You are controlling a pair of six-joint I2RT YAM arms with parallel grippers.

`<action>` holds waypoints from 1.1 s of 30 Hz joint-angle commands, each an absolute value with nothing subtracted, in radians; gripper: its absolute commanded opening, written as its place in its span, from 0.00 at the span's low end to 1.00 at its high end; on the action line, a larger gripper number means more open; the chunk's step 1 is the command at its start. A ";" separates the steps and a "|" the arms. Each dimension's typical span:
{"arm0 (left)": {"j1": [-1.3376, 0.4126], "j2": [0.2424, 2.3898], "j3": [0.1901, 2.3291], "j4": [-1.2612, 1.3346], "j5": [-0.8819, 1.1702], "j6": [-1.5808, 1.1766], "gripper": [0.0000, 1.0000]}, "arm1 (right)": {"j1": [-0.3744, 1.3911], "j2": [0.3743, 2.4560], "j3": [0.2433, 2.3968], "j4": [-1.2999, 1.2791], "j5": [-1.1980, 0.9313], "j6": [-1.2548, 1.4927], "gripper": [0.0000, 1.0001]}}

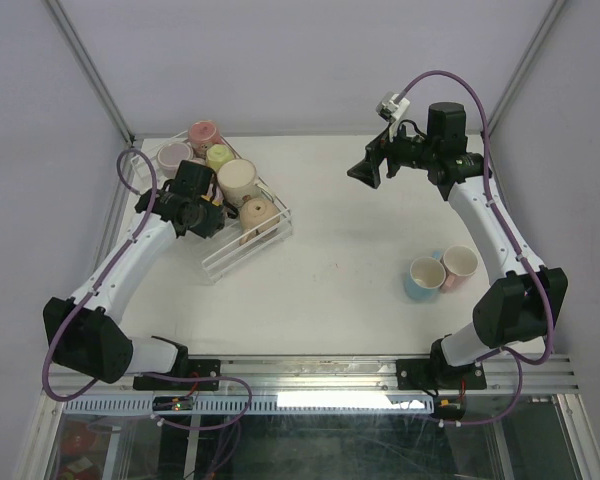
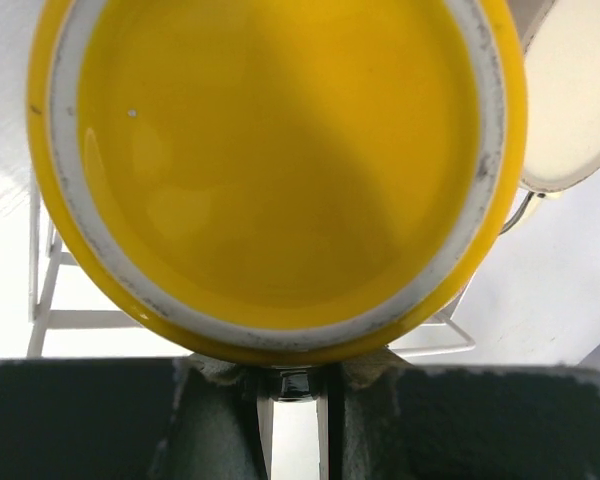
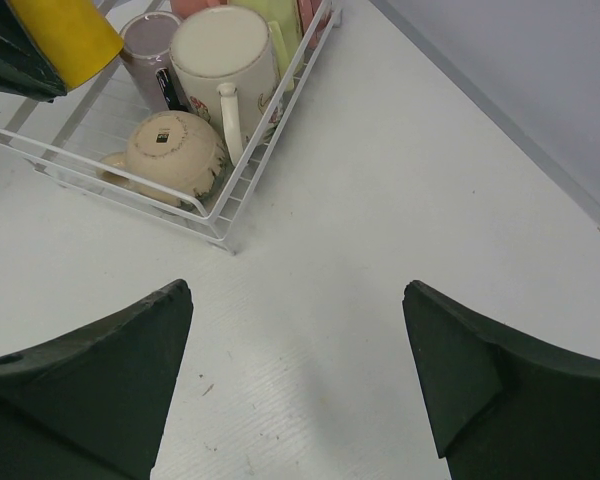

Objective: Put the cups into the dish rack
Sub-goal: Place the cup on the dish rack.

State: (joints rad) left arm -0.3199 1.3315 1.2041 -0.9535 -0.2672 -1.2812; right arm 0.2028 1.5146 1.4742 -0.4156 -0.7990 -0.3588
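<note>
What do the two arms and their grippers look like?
The left arm and right arm have white link shells with bulky black joint housings. A purple cable loops along each. The left gripper and right gripper have matte black, wedge-shaped fingers.

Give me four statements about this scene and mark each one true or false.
1. The left gripper clamps the yellow mug by its rim. True.
2. The right gripper holds a mug. False: its jaws stand wide open with nothing between them.
3. Two mugs stand on the table outside the dish rack. True: the light blue mug and the pale mug beside it.
4. The dish rack is empty. False: several mugs already sit in it.
</note>
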 commanded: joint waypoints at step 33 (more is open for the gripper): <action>-0.339 1.442 1.261 -0.950 -0.202 -1.357 0.00 | 0.199 1.442 1.439 -0.366 -0.782 -0.385 0.89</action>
State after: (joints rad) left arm -0.3283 1.4342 1.2163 -1.0290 -0.2100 -1.3533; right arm 0.2016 1.4944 1.4418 -0.4076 -0.7902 -0.3691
